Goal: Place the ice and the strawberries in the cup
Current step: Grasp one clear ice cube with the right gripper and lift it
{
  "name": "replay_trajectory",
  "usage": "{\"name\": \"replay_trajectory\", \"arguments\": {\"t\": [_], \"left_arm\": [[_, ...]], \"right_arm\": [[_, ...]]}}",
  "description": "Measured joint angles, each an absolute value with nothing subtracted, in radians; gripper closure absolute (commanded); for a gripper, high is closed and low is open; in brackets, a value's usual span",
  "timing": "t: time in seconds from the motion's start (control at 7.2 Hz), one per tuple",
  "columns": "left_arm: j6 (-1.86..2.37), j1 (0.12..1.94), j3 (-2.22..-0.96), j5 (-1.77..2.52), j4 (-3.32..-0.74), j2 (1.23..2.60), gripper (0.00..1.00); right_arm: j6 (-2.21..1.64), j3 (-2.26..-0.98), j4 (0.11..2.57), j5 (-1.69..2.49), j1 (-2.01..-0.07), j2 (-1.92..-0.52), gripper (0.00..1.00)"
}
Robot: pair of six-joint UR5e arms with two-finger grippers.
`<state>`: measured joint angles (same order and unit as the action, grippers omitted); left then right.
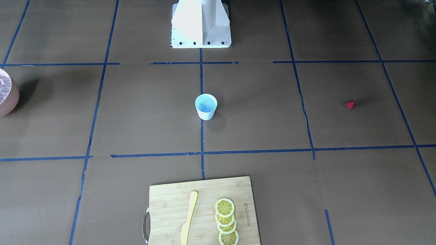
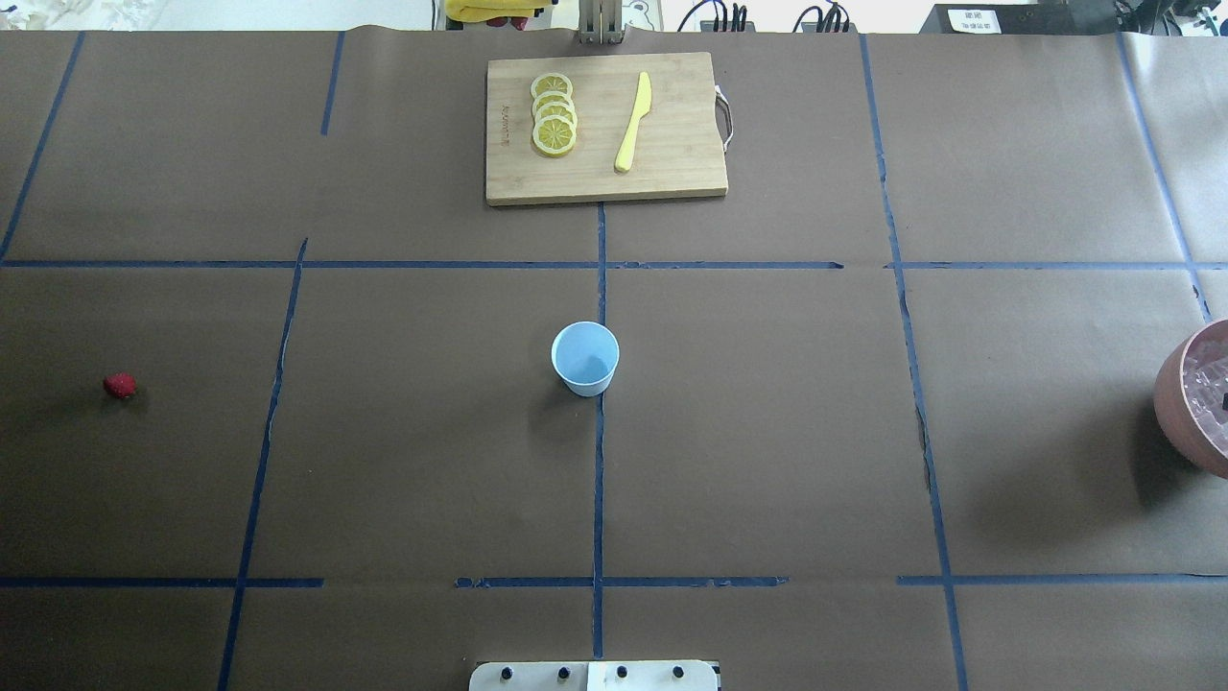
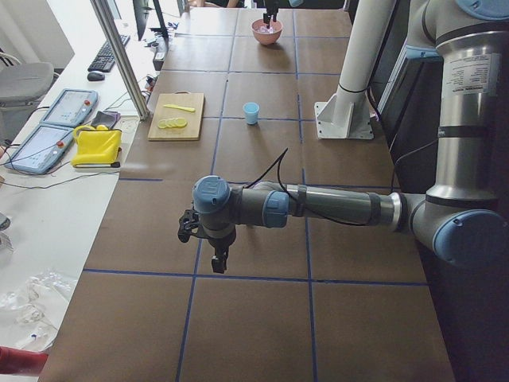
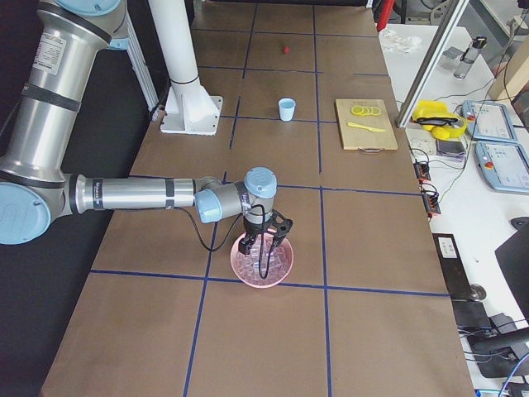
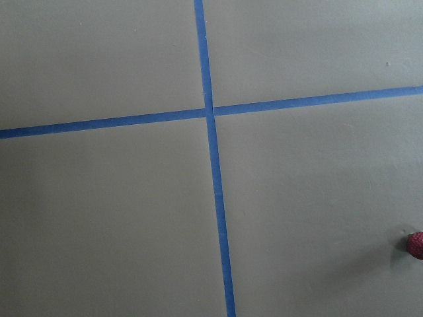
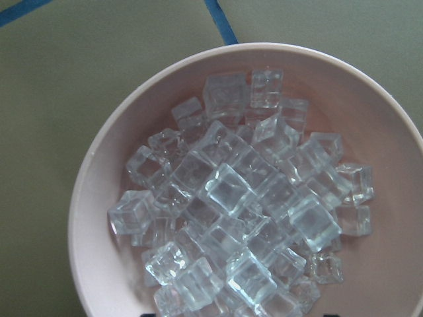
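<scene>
The right end effector (image 4: 260, 248) hangs directly over the ice (image 6: 238, 198) in the bowl (image 6: 89, 198) at the table's (image 2: 767, 432) right edge; jaw state cannot be told. The cup (image 2: 585, 358) stands at table centre, apparently empty; the strawberry (image 2: 120, 386) lies near the left edge.

Found table (image 2: 767, 432) covered in matt brown paper, gridded with smooth blue tape (image 2: 599, 499). Noted cutting board (image 2: 672, 178) of pale grained wood with metal handle (image 2: 728, 117), knife (image 2: 633, 123) of yellow plastic. Recorded ice (image 6: 228, 188) as clear, glossy cubes in smooth, satin pinkish bowl (image 6: 92, 191). Logged cup (image 2: 585, 358) as smooth light blue, matt.
</scene>
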<state>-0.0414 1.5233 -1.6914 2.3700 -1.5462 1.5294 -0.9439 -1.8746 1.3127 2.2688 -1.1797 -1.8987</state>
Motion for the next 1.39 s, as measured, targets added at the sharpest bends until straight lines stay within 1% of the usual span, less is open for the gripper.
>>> {"name": "replay_trajectory", "arguments": {"t": [0.14,0.28,1.11,1.39], "left_arm": [[-0.041,1.523,-1.692,2.37,-1.546,1.529,0.0],[-0.041,1.523,-1.692,2.37,-1.546,1.529,0.0],[-0.041,1.523,-1.699,2.37,-1.546,1.529,0.0],[-0.041,1.523,-1.7,2.37,-1.546,1.529,0.0]], "right_arm": [[-0.945,-1.863,1.312,2.269,-1.173,-1.893,0.13],[-0.945,-1.851,1.312,2.269,-1.167,-1.884,0.18],[-0.946,-1.822,1.312,2.251,-1.154,-1.87,0.21],[-0.947,-1.82,1.313,2.25,-1.152,-1.87,0.26]]}}
